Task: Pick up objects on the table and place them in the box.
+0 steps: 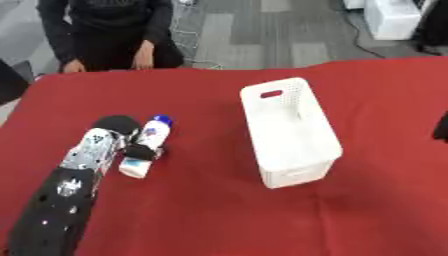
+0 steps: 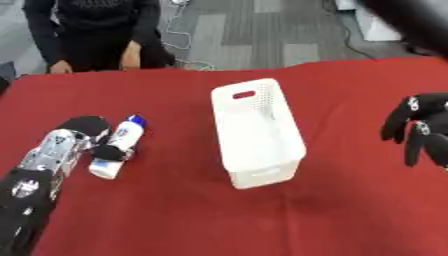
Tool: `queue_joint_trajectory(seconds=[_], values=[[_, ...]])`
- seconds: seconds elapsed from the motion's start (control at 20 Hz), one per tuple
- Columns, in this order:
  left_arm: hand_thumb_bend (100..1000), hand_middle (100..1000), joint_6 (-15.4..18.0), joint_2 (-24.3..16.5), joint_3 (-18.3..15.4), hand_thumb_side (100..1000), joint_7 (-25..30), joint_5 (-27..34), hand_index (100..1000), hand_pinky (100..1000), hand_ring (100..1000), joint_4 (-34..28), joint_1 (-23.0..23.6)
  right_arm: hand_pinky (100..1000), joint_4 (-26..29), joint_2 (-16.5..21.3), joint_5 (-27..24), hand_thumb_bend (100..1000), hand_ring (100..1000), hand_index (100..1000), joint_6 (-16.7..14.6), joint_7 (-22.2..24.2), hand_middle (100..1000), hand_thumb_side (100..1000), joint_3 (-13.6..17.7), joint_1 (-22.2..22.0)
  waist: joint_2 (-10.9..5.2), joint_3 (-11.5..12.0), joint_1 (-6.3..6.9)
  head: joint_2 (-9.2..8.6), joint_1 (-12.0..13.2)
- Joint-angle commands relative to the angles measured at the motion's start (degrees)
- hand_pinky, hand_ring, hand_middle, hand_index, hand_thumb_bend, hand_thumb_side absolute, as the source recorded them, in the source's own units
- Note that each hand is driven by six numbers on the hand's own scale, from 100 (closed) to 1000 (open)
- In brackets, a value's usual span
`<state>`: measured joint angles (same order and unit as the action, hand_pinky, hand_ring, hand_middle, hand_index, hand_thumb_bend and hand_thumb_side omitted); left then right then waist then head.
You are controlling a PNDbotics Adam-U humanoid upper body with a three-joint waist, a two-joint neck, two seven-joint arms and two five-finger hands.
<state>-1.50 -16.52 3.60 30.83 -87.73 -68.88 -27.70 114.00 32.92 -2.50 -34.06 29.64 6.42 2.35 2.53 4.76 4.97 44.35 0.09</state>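
A white bottle with a blue cap (image 1: 149, 142) lies on the red table (image 1: 201, 210), left of centre. My left hand (image 1: 122, 137) is at the bottle, with dark fingers curled round its lower half. A white perforated box (image 1: 289, 132) stands in the middle of the table, and nothing shows inside it. My right hand (image 2: 420, 127) hovers at the right edge, well clear of the box, fingers bent and holding nothing.
A person in dark clothes sits at the far edge, hands (image 1: 140, 60) resting on the table rim. Grey floor with cables and white equipment lies beyond the table.
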Motion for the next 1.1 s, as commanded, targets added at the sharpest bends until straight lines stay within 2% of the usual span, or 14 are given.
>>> queue_joint_trajectory(seconds=[0.05, 0.5, 0.8, 1.1], values=[[249, 100, 0.1, -0.5, 0.1, 905, -1.3, -0.3, 284, 100, 100, 0.1, -0.3, 332, 0.6, 1.4, 0.0, 199, 474, 341, -8.5, 8.6, 509, 1000, 0.6, 0.6, -0.49, 0.1, -0.34, -0.23, 0.8], [239, 100, 0.7, -0.6, 0.4, 883, -4.4, -0.3, 191, 100, 100, -0.3, -0.3, 332, 0.6, 1.5, 0.0, 199, 474, 341, -8.5, 8.6, 509, 1000, 0.6, 0.6, -0.52, 0.1, -0.32, -0.23, 0.8], [230, 100, 1.0, -1.0, 0.7, 872, -6.1, 1.2, 183, 100, 100, -2.1, -0.4, 331, 0.6, 1.5, 0.0, 200, 474, 340, -8.5, 8.6, 509, 1000, 0.6, 0.6, -0.52, 0.2, -0.31, -0.23, 0.8], [232, 100, 1.0, -1.0, 0.8, 871, -5.1, 2.1, 185, 100, 100, -4.3, -0.4, 331, 0.6, 1.5, 0.0, 200, 474, 339, -8.5, 8.6, 509, 1000, 0.6, 0.5, -0.56, 0.2, -0.3, -0.23, 0.7]])
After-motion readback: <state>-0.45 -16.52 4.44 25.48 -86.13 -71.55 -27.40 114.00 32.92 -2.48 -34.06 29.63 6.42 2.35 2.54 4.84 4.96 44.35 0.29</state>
